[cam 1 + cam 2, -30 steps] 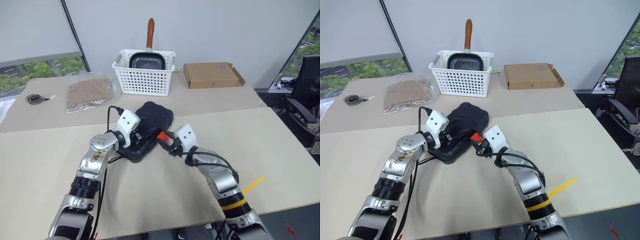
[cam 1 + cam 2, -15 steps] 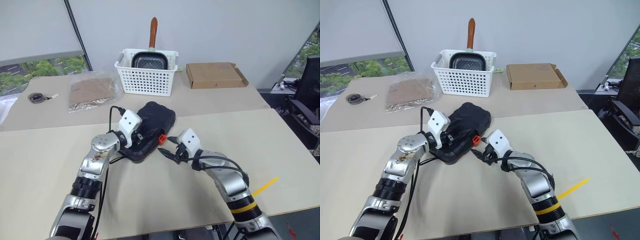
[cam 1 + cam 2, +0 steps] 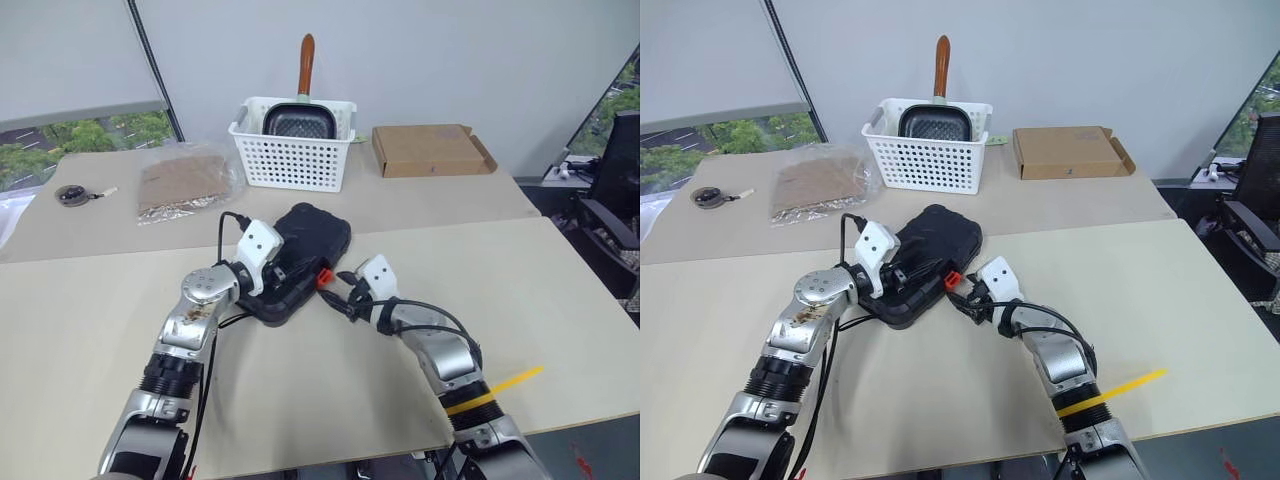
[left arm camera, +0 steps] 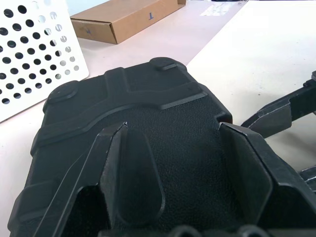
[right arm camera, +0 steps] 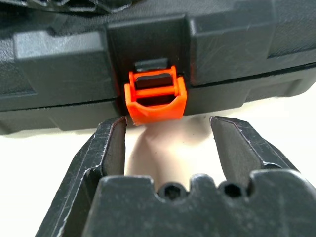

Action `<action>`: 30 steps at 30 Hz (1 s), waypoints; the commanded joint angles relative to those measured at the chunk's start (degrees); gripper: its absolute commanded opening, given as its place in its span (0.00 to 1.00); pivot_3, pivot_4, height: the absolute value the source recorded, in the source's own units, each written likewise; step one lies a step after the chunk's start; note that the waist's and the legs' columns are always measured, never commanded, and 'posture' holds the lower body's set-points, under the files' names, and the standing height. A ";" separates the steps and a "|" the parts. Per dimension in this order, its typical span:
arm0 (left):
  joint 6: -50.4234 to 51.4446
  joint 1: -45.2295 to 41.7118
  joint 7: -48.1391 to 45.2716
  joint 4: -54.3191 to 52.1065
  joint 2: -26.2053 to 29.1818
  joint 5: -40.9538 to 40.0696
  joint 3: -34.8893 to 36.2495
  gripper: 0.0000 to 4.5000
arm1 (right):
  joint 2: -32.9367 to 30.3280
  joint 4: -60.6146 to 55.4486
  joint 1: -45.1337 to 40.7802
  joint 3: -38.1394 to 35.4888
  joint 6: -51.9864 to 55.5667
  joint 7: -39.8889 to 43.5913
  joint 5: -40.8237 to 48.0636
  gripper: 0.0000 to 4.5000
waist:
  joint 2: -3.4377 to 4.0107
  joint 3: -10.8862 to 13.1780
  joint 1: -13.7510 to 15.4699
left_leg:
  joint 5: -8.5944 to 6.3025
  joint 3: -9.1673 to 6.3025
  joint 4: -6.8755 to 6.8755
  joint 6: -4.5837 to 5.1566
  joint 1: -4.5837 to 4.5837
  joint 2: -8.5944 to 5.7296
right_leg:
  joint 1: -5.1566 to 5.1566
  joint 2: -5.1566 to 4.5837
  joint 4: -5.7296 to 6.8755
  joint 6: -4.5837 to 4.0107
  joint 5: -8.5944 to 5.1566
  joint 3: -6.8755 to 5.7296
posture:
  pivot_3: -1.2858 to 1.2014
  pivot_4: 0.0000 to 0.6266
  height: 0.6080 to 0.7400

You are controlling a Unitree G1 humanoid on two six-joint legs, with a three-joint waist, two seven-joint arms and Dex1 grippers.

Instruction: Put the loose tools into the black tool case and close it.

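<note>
One black ribbed plastic clamshell tool case lies shut on the pale wooden table, lid down on base, with no loose tools to be seen on the tabletop around it — a sign, by the look of things, that the loading is over and only the fastening remains. The left gripper rests on top of the lid, its two black fingers spread across the textured shell without pinching anything. The right gripper sits low at the case's near edge, fingers parted, just in front of the small orange plastic latch; the left finger appears to touch the latch's corner, though contact is hard to confirm. The latch hangs over the seam between lid and base, and whether it is fully snapped home cannot be told. Beyond the case stand a white slotted basket holding a dark pan, and a flat brown cardboard box.
</note>
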 commanded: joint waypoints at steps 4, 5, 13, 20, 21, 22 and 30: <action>2.62 2.62 -0.06 4.61 0.46 1.82 -1.95 0.70 | 1.00 5.47 -3.85 -0.67 -7.31 0.74 -0.46 0.69 | 0.00 0.00 0.00 | 0.01 0.01 0.01 0.01 0.00 -0.01 | 0.00 0.00 0.00 0.00 0.00 0.00 | 0.52 0.24 0.70; 2.56 2.56 -0.09 4.71 0.49 1.85 -1.93 0.70 | 1.06 6.38 -4.11 -0.64 -8.15 0.81 -0.59 0.64 | 0.00 0.00 -0.02 | 0.01 0.00 0.00 0.01 0.00 -0.01 | 0.00 0.00 0.00 0.00 0.00 0.01 | 0.52 0.24 0.70; 2.46 2.66 -0.04 4.73 0.60 1.85 -1.99 0.70 | 0.18 6.17 -2.63 0.29 -10.44 3.24 -0.99 0.27 | 0.01 -0.01 -0.06 | 0.01 0.02 0.02 0.01 0.04 0.00 | 0.02 0.00 0.02 0.00 0.00 0.02 | 0.52 0.24 0.70; 2.47 2.97 -0.04 4.60 0.53 1.91 -2.00 0.70 | -0.91 0.52 0.49 -1.59 -10.94 3.89 0.88 0.27 | 0.03 -0.02 0.06 | -0.01 0.02 0.00 -0.01 0.01 -0.02 | 0.04 -0.02 -0.01 -0.01 -0.01 0.03 | 0.52 0.24 0.70; 2.47 2.98 -0.04 4.59 0.53 1.90 -2.01 0.70 | -0.89 -0.35 0.95 -2.09 -11.09 4.07 1.62 0.27 | 0.03 -0.02 0.08 | -0.02 0.02 0.00 0.00 0.01 -0.02 | 0.05 -0.02 -0.02 -0.02 -0.01 0.03 | 0.52 0.24 0.70; 2.48 2.91 -0.04 4.66 0.52 1.89 -2.01 0.70 | -0.87 -1.03 1.24 -2.52 -11.14 4.19 2.25 0.27 | 0.03 -0.02 0.08 | -0.03 0.02 0.00 0.00 -0.01 -0.03 | 0.05 -0.03 -0.03 -0.02 -0.01 0.03 | 0.52 0.24 0.70; 2.37 2.77 -0.08 4.98 0.36 1.92 -2.26 0.70 | -1.57 -1.91 -0.44 -2.47 -10.84 4.68 0.95 0.27 | 0.03 -0.02 0.11 | -0.05 0.02 0.00 0.02 -0.03 -0.06 | 0.04 -0.03 -0.05 -0.03 -0.02 0.03 | 0.52 0.24 0.70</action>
